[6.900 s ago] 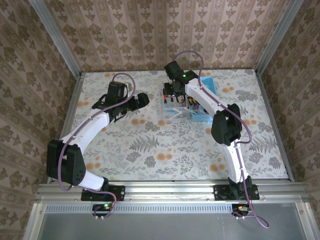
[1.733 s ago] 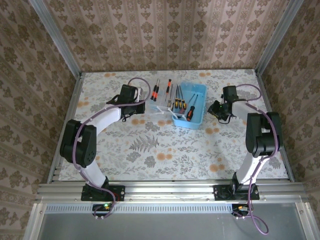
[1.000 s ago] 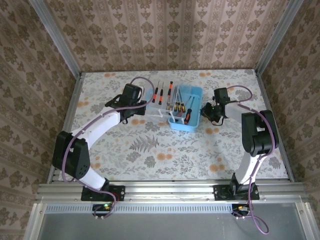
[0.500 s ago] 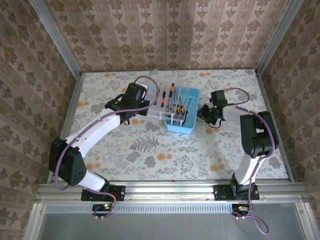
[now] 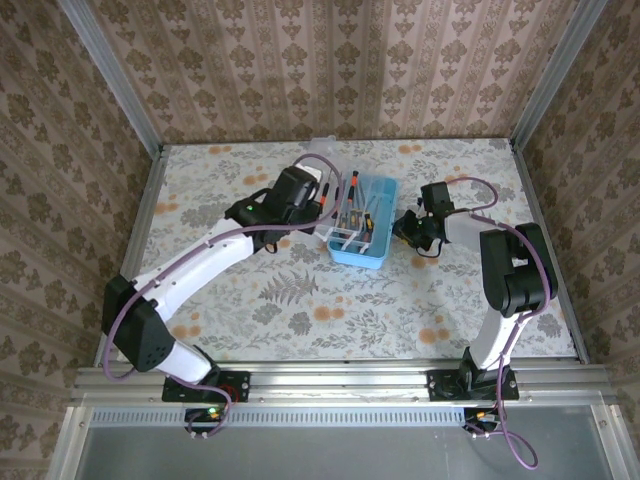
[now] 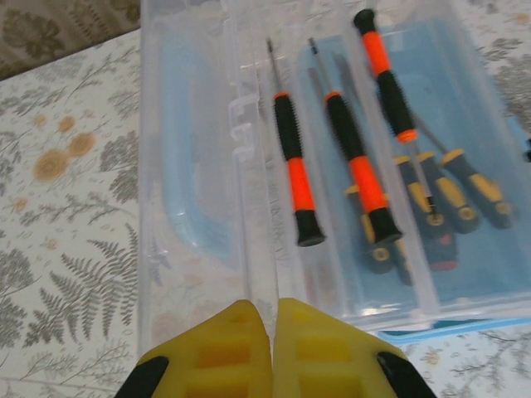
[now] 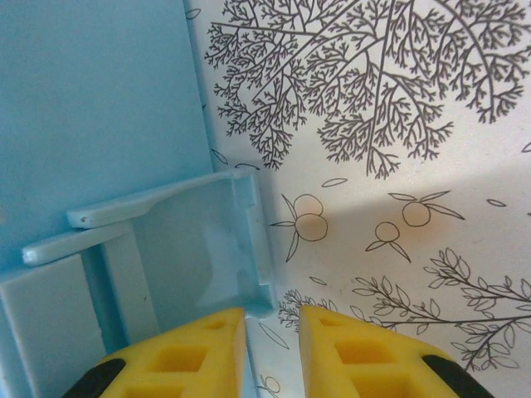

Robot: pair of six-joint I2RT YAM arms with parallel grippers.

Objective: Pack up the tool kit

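Note:
The tool kit is a light blue box (image 5: 372, 252) with a clear hinged lid (image 6: 207, 166). My left gripper (image 5: 318, 205) is shut on the lid's near rim (image 6: 272, 311) and holds the lid open at the box's left. Beside the open lid lie orange-and-black screwdrivers (image 6: 357, 166) and yellow-and-black ones (image 6: 452, 186). My right gripper (image 5: 405, 228) is at the box's right side. In the right wrist view its fingers (image 7: 272, 325) stand a little apart at the corner of the blue latch (image 7: 195, 249), with bare table in the gap beside the blue box wall (image 7: 99, 99).
A floral cloth (image 5: 300, 300) covers the table, with patterned walls on three sides and metal posts (image 5: 110, 80) at the back corners. The left arm (image 5: 200, 260) reaches diagonally across the middle; the right arm (image 5: 505, 270) folds along the right side.
The left gripper has moved right and brought the clear lid a little right, still open at the box's left. The box has slid slightly left. The right gripper has moved to the box's right side.

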